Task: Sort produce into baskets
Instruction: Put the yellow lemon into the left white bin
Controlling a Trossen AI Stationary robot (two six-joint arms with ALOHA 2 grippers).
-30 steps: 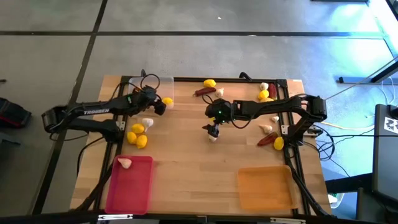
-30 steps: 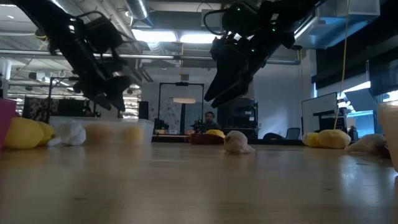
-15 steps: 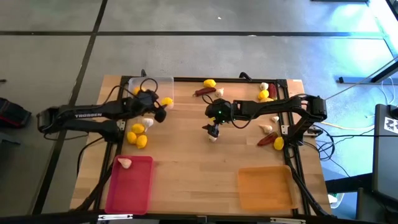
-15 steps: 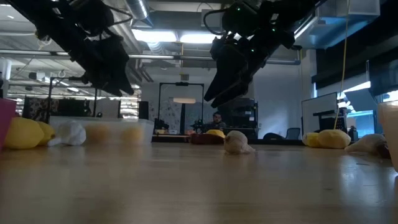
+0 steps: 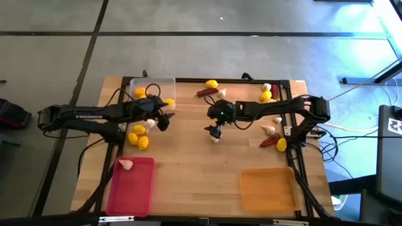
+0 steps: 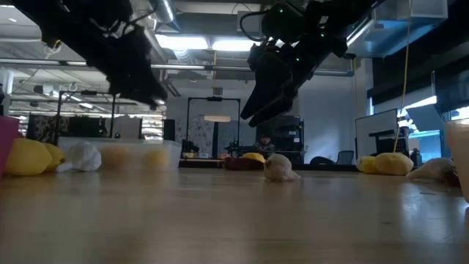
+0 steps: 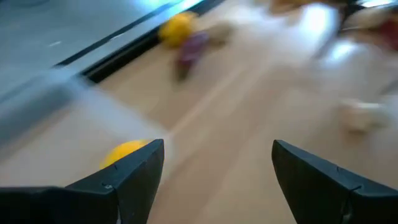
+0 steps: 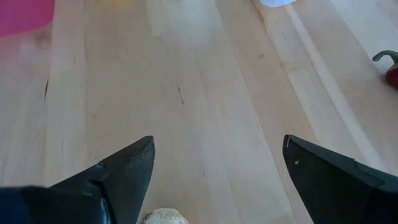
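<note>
Your right gripper (image 5: 215, 133) is hovering, fingers spread and empty, over a garlic bulb (image 6: 278, 167) mid-counter (image 5: 201, 169). Your left gripper (image 5: 164, 120), fingers wide, probably empty, is hanging at the clear basket's (image 5: 151, 83) five o'clock.

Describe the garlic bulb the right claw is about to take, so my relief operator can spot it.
Start at the wooden table and find its middle, under the open right claw. The garlic bulb lies alone on bare wood there, whitish, with no fruit or pepper touching it.
</note>
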